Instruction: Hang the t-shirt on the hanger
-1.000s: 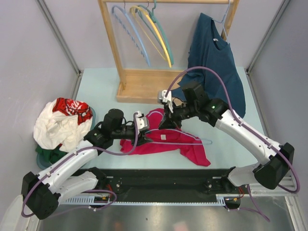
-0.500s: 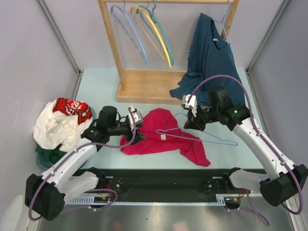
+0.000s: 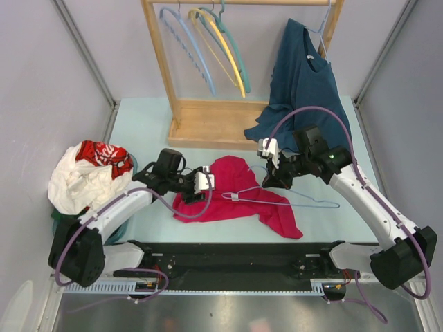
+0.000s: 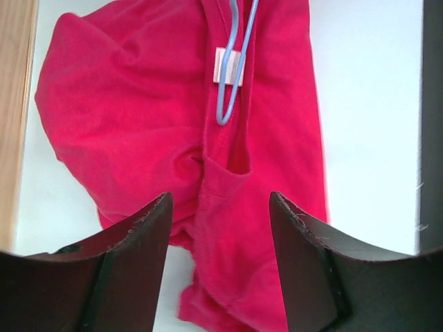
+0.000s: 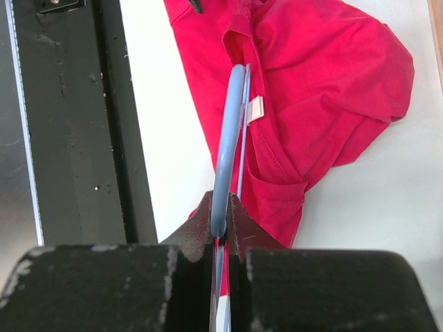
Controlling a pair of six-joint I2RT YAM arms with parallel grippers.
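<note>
The crimson t-shirt [image 3: 228,200] lies crumpled on the table between the arms. It also shows in the left wrist view [image 4: 138,124] and the right wrist view [image 5: 318,76]. My right gripper [image 3: 268,178] is shut on the thin lavender-blue hanger [image 3: 304,201], as the right wrist view [image 5: 221,220] shows. One end of the hanger [image 4: 232,76] lies over the white label [image 4: 228,67] at the neck. My left gripper [image 3: 206,184] is open just above the shirt's left part, with nothing between its fingers [image 4: 220,266].
A wooden rack [image 3: 208,124] stands at the back with sky-blue [image 3: 181,41], yellow [image 3: 216,43] and teal [image 3: 234,41] hangers and a dark teal shirt [image 3: 308,90]. A white-and-red clothes pile [image 3: 86,176] lies at the left. A black rail [image 3: 235,257] runs along the near edge.
My right gripper carried the hanger to the right, then back a little left, its end still over the shirt's middle. My left gripper moved down, over the shirt's left part.
</note>
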